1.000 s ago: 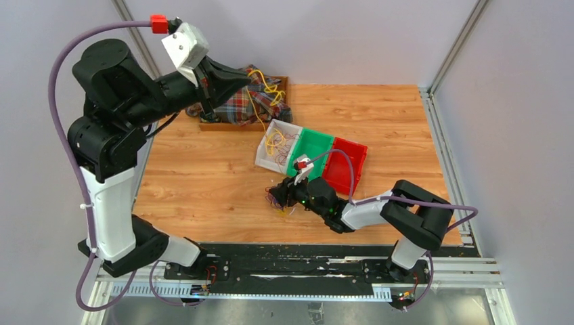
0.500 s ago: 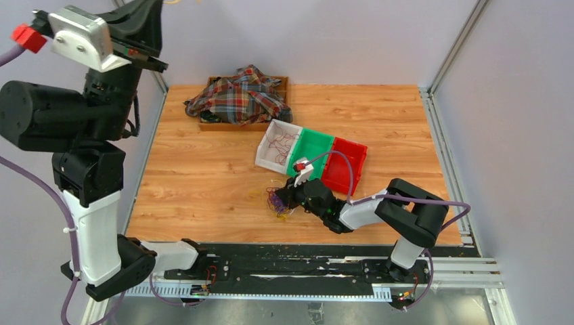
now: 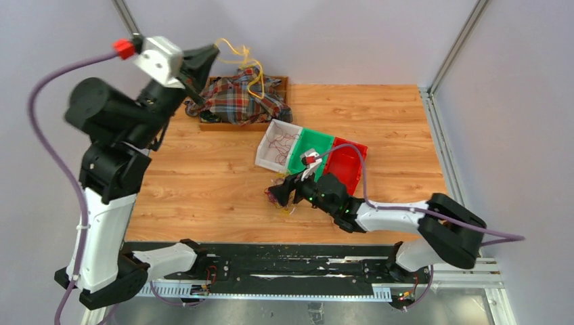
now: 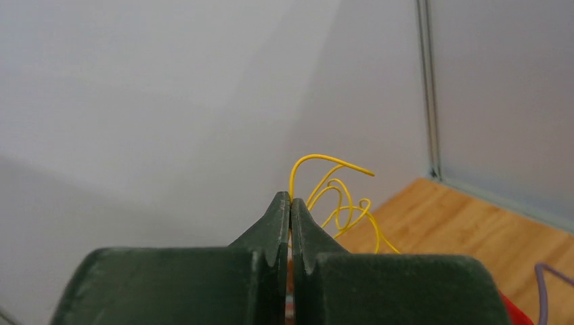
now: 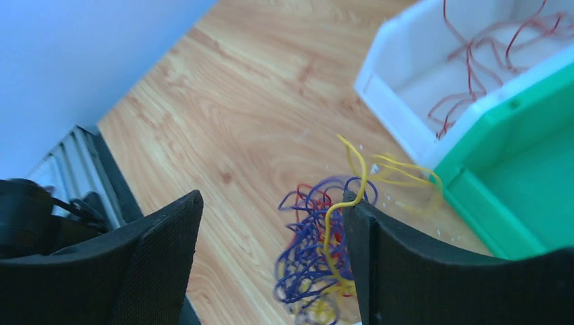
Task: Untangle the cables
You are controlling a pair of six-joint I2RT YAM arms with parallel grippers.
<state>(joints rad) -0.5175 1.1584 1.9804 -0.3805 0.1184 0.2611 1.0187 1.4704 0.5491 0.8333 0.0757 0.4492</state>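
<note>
While our right gripper (image 5: 274, 206) hangs with jaws wide apart just over the tangle of purple, red and yellow cables (image 5: 308, 267) on the wooden table (image 3: 203, 176), we see dark red wires (image 3: 281, 144) in the white bin (image 3: 265, 143) behind. Farther back, our left gripper (image 4: 290, 203) is pinched tight on yellow wires (image 4: 338, 196) above the plaid cloth (image 3: 233, 98).

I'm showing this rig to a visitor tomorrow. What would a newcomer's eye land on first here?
The left gripper, raised high at the far left, is shut on yellow wires that dangle toward a plaid cloth. Near the front, the open right gripper hangs over a purple, red and yellow tangle near a white bin.
</note>
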